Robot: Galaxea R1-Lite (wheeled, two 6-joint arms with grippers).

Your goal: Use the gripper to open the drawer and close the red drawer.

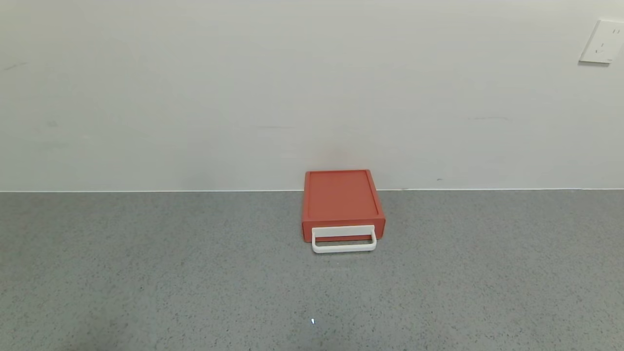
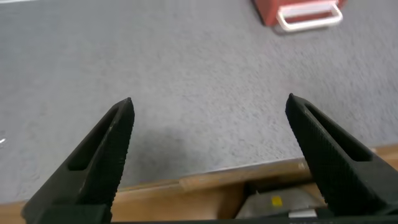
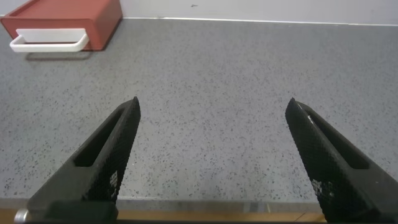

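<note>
- Your head view shows only the flat orange-red plastic drawer (image 1: 341, 202) with white bar handle (image 1: 343, 245), shut, on the grey speckled tabletop (image 1: 146, 273) against the wall.
- Only your wrist views show the left tool (image 2: 210, 109) and right tool (image 3: 214, 109), both spread wide, well apart from it.

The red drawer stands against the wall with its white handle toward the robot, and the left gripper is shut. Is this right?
Not quite. The left gripper is open, not shut: the left wrist view shows its fingers spread wide over the grey counter. The rest holds: the red drawer stands against the wall, its white handle toward the robot.
</note>
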